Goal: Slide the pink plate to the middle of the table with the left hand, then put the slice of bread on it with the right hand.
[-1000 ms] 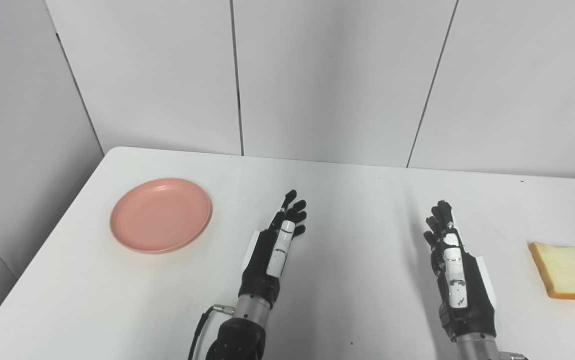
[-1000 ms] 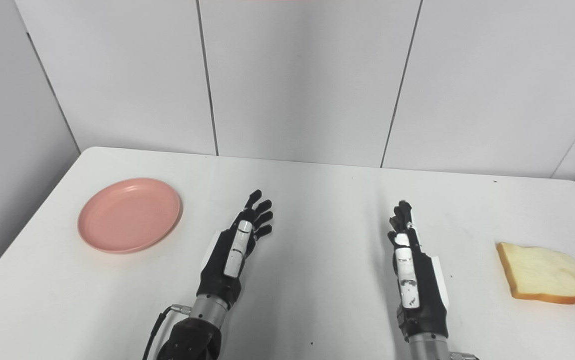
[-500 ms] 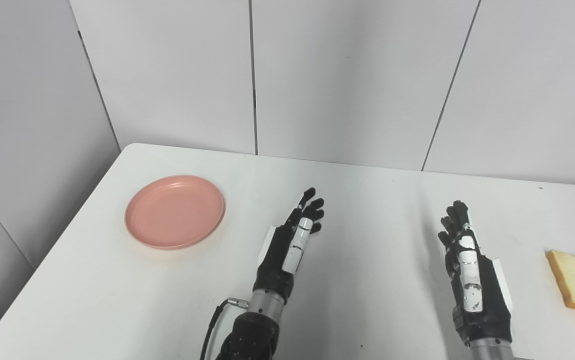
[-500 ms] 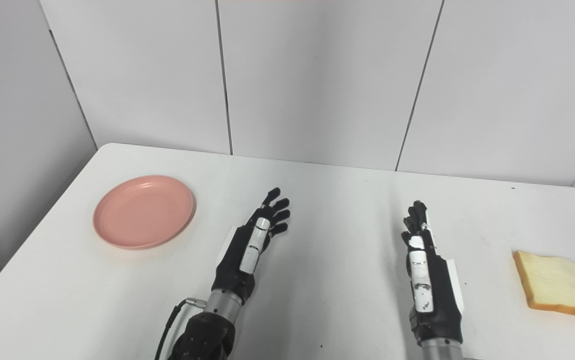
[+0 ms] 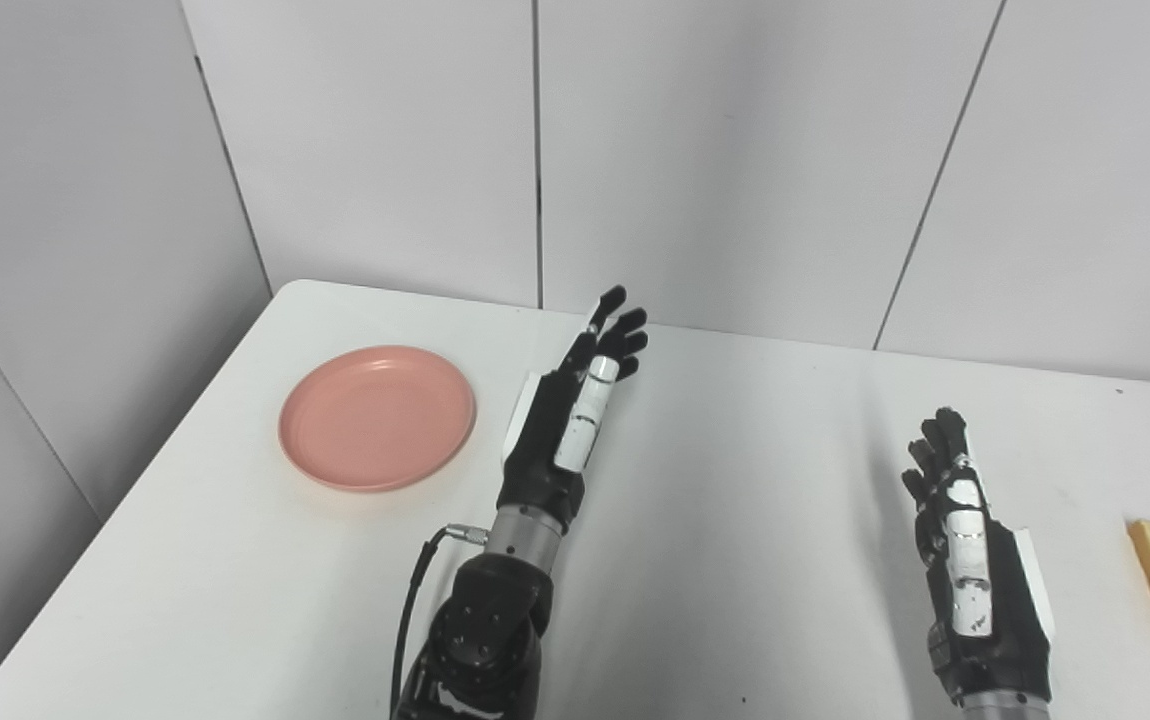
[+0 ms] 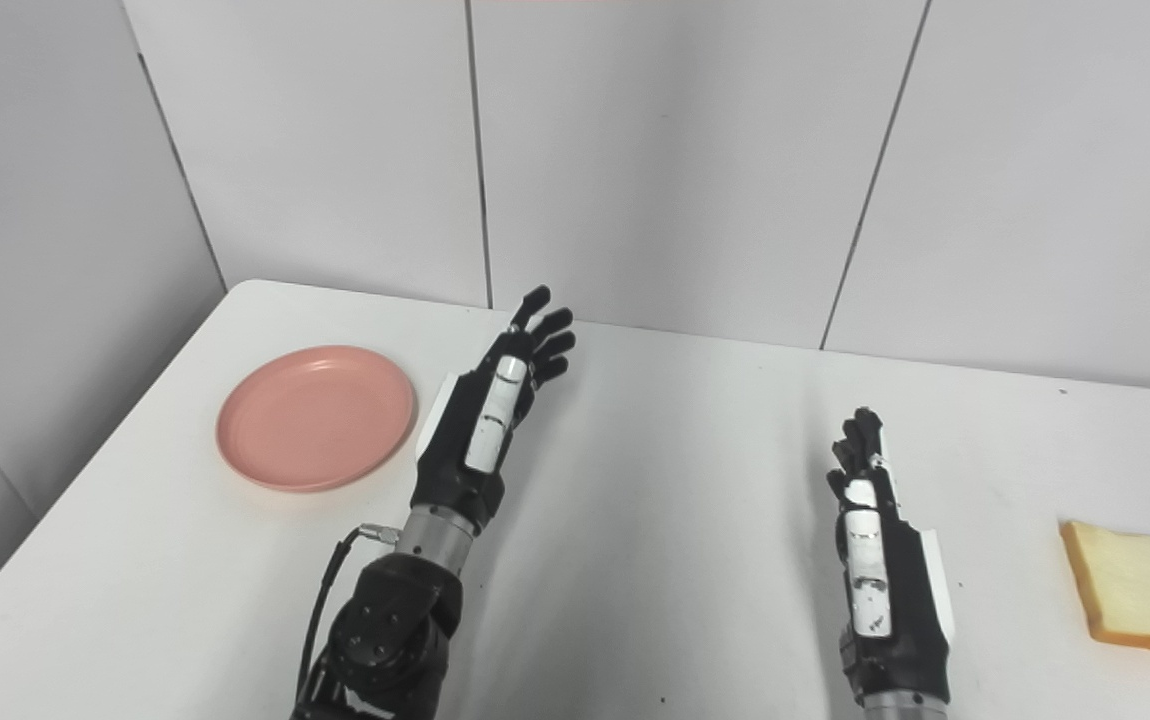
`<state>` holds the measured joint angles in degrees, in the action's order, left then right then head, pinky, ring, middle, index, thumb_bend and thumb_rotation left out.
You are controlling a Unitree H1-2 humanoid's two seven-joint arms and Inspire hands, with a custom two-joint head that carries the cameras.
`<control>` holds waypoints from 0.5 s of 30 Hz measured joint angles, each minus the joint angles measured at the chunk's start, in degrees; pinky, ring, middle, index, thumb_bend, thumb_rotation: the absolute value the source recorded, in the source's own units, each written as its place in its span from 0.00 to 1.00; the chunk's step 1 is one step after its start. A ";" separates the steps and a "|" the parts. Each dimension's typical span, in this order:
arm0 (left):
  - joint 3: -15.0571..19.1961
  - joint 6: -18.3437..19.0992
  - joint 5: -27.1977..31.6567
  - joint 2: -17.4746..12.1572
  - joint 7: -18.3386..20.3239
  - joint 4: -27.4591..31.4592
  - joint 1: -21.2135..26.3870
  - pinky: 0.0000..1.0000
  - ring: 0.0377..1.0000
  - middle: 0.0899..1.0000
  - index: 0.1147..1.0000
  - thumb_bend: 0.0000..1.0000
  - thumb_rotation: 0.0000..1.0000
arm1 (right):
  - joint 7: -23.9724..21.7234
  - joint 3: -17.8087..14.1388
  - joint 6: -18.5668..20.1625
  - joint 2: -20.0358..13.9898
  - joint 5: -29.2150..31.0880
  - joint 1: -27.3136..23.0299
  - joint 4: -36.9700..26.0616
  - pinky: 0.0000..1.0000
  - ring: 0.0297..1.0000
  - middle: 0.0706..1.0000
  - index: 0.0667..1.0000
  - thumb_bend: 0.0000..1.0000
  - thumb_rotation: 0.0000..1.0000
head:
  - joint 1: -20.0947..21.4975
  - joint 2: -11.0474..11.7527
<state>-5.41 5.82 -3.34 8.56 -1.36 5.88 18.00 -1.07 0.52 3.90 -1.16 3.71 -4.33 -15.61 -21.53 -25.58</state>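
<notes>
The pink plate [image 5: 377, 417] lies flat on the white table [image 5: 735, 460] at its left side, with nothing on it. My left hand [image 5: 575, 410] is raised just right of the plate, fingers spread and pointing away from me, open and holding nothing. It does not touch the plate. My right hand [image 5: 965, 540] hovers low at the right, open too, fingers extended. The slice of bread [image 6: 1140, 590] rests flat near the table's right edge, to the right of that hand and apart from it; the left eye view cuts most of it off.
Grey wall panels [image 5: 735, 150] rise right behind the table's far edge. The table's left edge runs diagonally just past the plate. A black cable [image 5: 415, 600] loops off my left wrist.
My left hand has lifted and reached forward, now beside the plate's right rim. The camera has turned left, shifting the whole scene right. The right hand, plate and bread have stayed put.
</notes>
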 measured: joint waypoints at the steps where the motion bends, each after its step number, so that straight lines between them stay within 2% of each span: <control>1: 0.06 0.65 0.41 -0.38 0.45 0.50 0.13 0.95 0.92 0.94 0.94 0.70 0.99 | 0.01 0.01 0.00 0.09 0.00 0.00 0.00 1.00 1.00 1.00 1.00 0.44 1.00 | -0.09 0.00; 4: 0.89 4.26 2.22 -2.44 2.32 3.39 1.33 0.98 0.93 0.95 0.95 0.67 1.00 | 0.08 -0.02 0.01 0.30 0.00 0.03 -0.01 1.00 1.00 1.00 1.00 0.44 1.00 | -0.53 0.00; 10: 3.89 5.00 3.80 -5.75 2.59 6.09 5.54 0.98 0.93 0.95 0.95 0.69 1.00 | 0.14 -0.05 0.03 0.28 -0.21 0.01 -0.02 1.00 1.00 1.00 1.00 0.43 1.00 | -1.49 0.00; 15: 6.76 5.32 4.66 -7.05 2.22 6.50 6.51 0.97 0.93 0.95 0.95 0.70 0.98 | 0.14 -0.20 0.03 0.10 -0.20 0.00 -0.01 1.00 1.00 1.00 1.00 0.43 1.00 | -1.76 -0.09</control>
<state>1.35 11.14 1.32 1.51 0.87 12.38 24.51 -0.94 0.32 3.93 -1.06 3.51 -4.33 -15.62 -23.29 -25.66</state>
